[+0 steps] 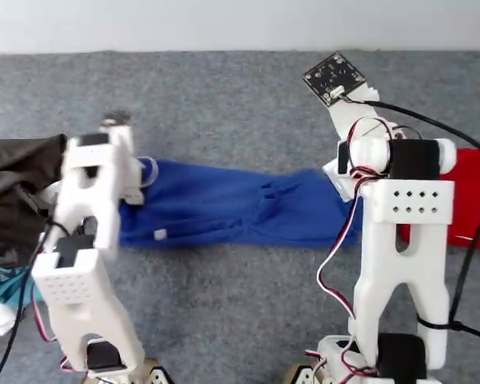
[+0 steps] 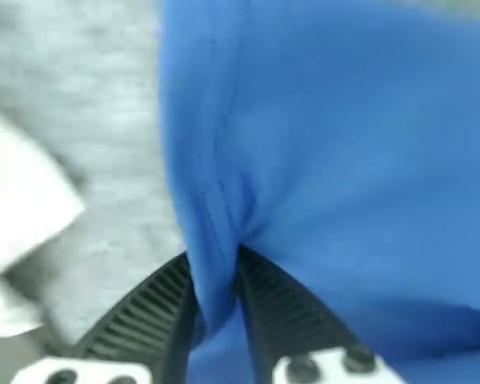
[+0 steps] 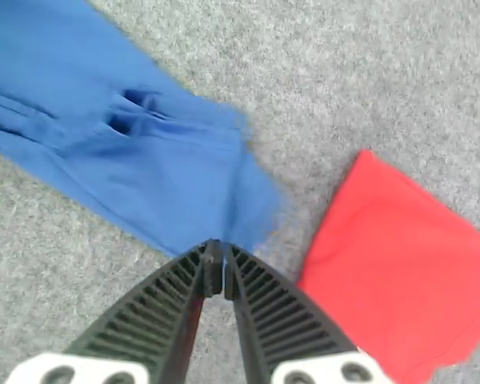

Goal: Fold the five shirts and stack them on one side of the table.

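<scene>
The blue shirt (image 1: pixel 240 212) is lying stretched across the grey desk (image 1: pixel 224 96) between the two arms. The left gripper (image 2: pixel 216 280) is pinching a fold at one end; the right gripper (image 3: pixel 216 264) is closed and empty above the other end. A folded red shirt (image 3: pixel 392 272) is lying just beside the right gripper, and a dark grey shirt (image 1: pixel 16 184) is lying heaped near the left arm
</scene>
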